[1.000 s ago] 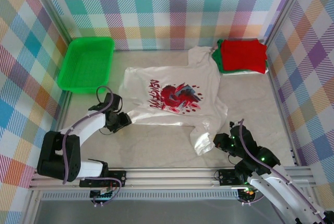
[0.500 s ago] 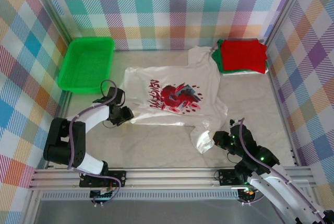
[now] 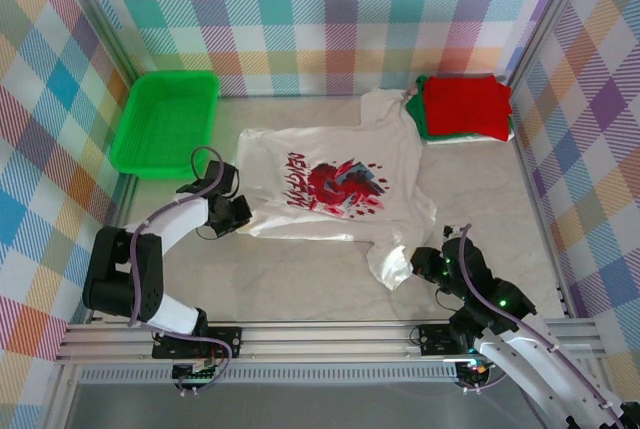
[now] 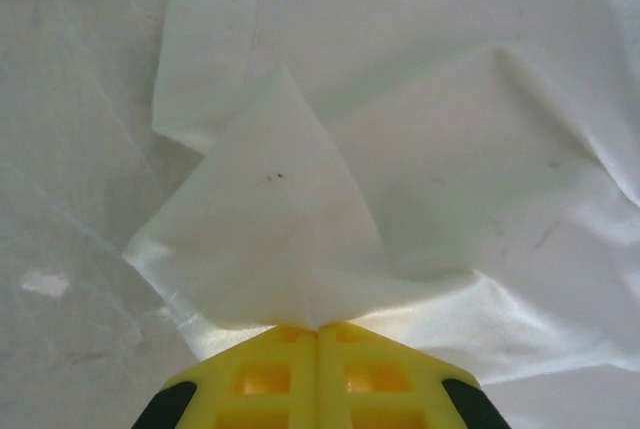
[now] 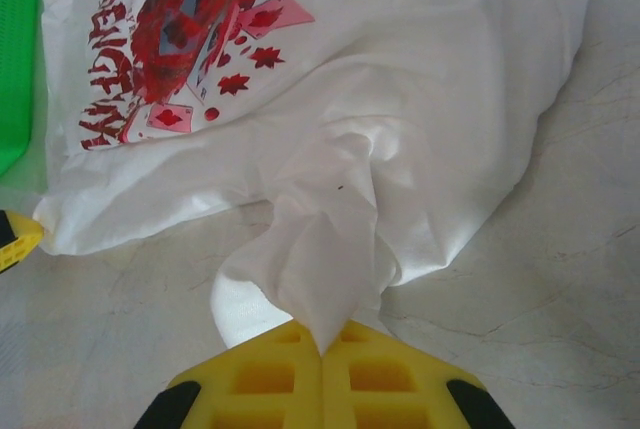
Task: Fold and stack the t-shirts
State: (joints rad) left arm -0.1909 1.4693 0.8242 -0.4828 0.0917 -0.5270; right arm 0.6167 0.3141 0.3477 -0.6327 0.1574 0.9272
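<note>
The left gripper (image 4: 318, 329) has its yellow fingers pressed together on a peaked corner of the white t-shirt (image 3: 330, 184), at the shirt's 8 o'clock edge. The right gripper (image 5: 322, 334) is likewise clamped on a bunched fold of the same shirt at its 5 o'clock corner, where the cloth lifts in a crumpled ridge.

The shirt lies print-up in the middle of the table (image 3: 300, 279), red-and-dark graphic showing, mostly flat but wrinkled toward the right gripper. At 1 o'clock from it a folded red tee (image 3: 465, 104) sits on a folded green tee (image 3: 417, 117), and the shirt's far tip reaches up to that stack. At 10 o'clock a green plastic tray (image 3: 165, 119) rests against the left wall, apart from the shirt.

The tabletop is pale, marbled and slightly glossy. Pastel plaid walls (image 3: 330, 9) close it in on three sides, and an aluminium rail (image 3: 330, 334) carrying the arm bases runs along the near edge at 6 o'clock.
</note>
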